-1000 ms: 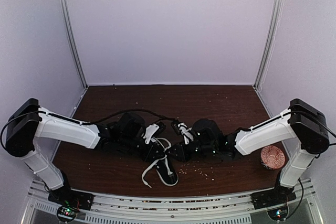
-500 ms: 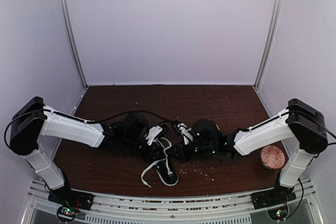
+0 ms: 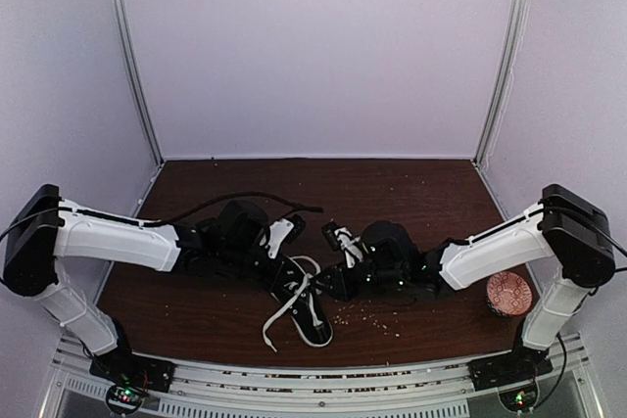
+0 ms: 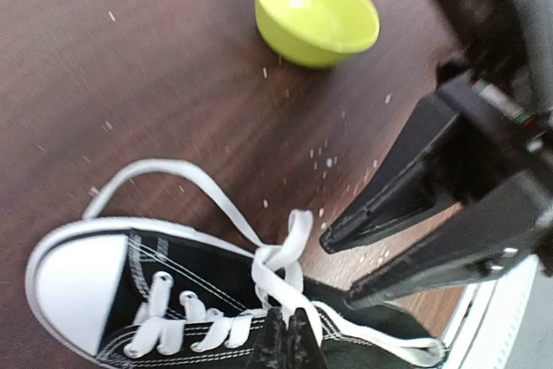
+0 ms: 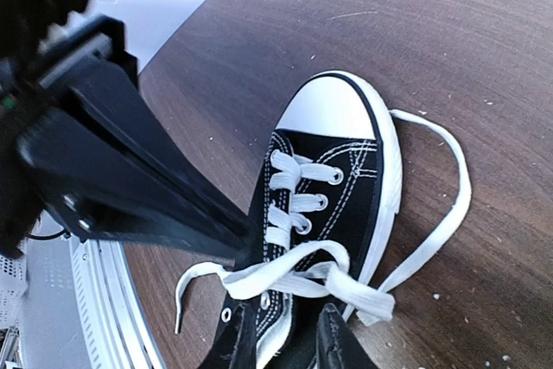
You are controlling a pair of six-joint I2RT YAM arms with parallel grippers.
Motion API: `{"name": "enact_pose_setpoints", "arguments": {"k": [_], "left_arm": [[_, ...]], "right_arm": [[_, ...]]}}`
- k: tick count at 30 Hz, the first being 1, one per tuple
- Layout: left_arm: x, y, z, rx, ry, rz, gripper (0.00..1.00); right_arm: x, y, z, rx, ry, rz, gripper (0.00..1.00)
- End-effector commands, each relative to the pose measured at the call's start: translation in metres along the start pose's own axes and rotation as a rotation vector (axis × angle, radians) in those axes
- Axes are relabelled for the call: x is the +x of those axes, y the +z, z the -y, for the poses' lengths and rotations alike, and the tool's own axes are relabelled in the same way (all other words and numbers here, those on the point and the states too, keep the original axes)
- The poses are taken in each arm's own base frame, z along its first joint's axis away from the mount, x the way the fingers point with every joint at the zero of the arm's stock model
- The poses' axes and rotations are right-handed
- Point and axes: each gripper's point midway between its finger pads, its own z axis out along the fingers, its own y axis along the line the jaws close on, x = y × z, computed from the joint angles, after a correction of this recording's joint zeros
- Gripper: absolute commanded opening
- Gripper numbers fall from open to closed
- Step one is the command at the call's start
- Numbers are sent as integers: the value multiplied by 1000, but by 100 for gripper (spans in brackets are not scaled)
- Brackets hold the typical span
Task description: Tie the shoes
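The black sneaker (image 3: 312, 318) with a white toe cap lies near the table's front, toe toward the arms; it also shows in the left wrist view (image 4: 173, 291) and the right wrist view (image 5: 333, 170). Its white laces (image 4: 276, 257) are crossed in a loose knot above the eyelets, with one end trailing off the shoe (image 3: 277, 318). My left gripper (image 4: 290, 339) is shut on a lace strand at the knot, low over the shoe (image 3: 291, 281). My right gripper (image 5: 283, 343) is open, its fingers straddling the shoe's collar just behind the crossed laces (image 5: 294, 274).
A bowl stands at the right by the right arm (image 3: 509, 293); another, yellow-green one shows in the left wrist view (image 4: 316, 10). Small crumbs (image 3: 367, 318) are scattered on the dark wooden table. Metal frame posts and pale walls close the back and the sides.
My left arm has drawn back a little to the left, with its gripper still at the knot. The right gripper has hardly moved.
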Motion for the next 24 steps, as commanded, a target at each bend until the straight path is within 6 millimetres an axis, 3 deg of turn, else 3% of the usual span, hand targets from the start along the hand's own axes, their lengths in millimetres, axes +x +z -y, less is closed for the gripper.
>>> {"name": "enact_pose_setpoints", "arguments": {"k": [1, 11, 16, 24], "left_arm": [[-10, -14, -10, -54, -48, 54, 0], [9, 0, -12, -25, -73, -29, 0], [10, 8, -10, 8, -83, -41, 11], [9, 14, -5, 58, -79, -42, 14]], "right_arm": [[-10, -12, 8, 33, 4, 46, 26], [-14, -15, 16, 58, 51, 53, 33], [-11, -12, 24, 101, 79, 38, 40], [4, 3, 31, 106, 79, -25, 42]]}}
